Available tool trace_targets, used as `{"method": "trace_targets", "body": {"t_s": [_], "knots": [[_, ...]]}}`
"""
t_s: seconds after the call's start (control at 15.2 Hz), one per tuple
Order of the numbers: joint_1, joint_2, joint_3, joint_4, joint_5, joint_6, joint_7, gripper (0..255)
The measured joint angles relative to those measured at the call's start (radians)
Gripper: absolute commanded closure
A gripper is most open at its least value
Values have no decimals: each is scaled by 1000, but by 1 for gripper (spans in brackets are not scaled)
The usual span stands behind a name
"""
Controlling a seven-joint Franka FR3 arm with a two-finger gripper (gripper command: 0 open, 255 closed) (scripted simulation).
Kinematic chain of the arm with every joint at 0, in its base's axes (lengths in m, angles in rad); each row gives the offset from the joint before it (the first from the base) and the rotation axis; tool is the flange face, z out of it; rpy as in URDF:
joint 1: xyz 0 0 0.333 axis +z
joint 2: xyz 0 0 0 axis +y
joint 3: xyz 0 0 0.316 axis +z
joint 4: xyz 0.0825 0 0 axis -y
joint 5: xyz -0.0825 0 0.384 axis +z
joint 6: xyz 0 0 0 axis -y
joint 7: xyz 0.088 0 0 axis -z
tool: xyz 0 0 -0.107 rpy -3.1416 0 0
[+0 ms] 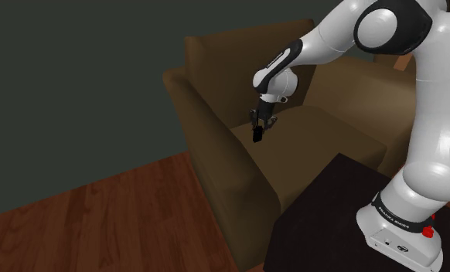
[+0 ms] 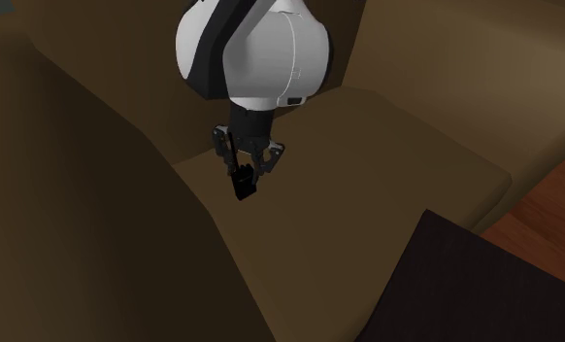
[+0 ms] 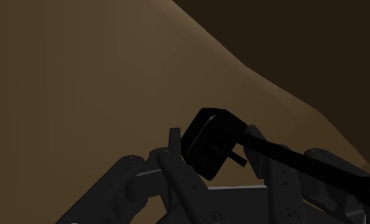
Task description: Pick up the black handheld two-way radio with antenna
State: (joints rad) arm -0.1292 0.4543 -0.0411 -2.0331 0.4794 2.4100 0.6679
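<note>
Closest in, the black gripper [image 3: 212, 137] clasps the tilted black two-way radio [image 3: 206, 149] between its fingers [image 3: 175, 145]. It hangs low over the brown sofa seat [image 2: 368, 155], beside the armrest [image 2: 96, 194]. The grasp looks done; raising it well clear seems to be what is left.

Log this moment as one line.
claw: shut on radio | radio: over brown sofa seat, beside armrest | seat contact: unclear

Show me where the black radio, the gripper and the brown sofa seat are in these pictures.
black radio [image 3: 208, 143], wrist view, on its body, between the gripper's fingers.
gripper [image 2: 245, 171], second exterior view, midway between its fingertips.
sofa seat [image 1: 324, 127], shoulder view, on the bare top of the brown cushion.
</note>
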Motion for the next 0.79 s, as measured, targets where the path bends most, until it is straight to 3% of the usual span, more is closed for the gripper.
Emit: {"method": "trace_targets", "body": {"t_s": [0.79], "knots": [[9,-88,-17,3,-38,-85,46,255]]}}
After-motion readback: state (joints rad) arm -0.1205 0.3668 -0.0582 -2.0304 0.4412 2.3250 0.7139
